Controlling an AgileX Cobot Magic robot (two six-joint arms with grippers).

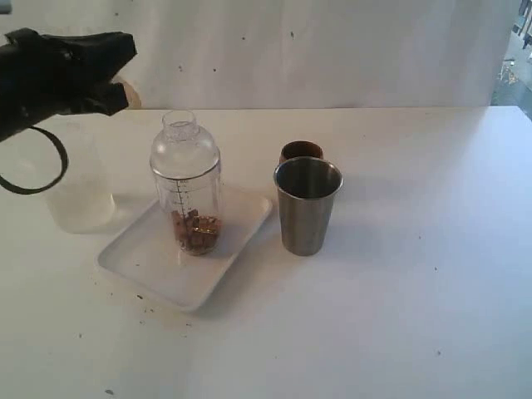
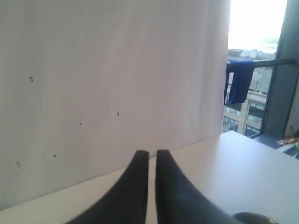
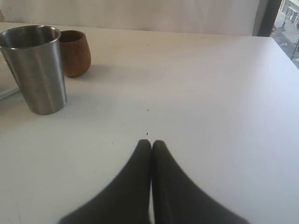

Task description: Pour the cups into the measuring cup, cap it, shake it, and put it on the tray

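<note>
My left tool hangs closed and empty above the worktop's far left edge. The capped measuring cup stands on the tray, left of centre, with brown pieces inside. I judge the task done: my right tool, closed too, need only avoid the tumbler.

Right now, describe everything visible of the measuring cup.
The measuring cup is a clear plastic cylinder with a black graduated scale down its side. A clear domed cap with a narrow neck sits on top. Brown pieces fill its bottom. It stands upright near the middle of the white tray, resting on it; nothing else touches it.
</note>
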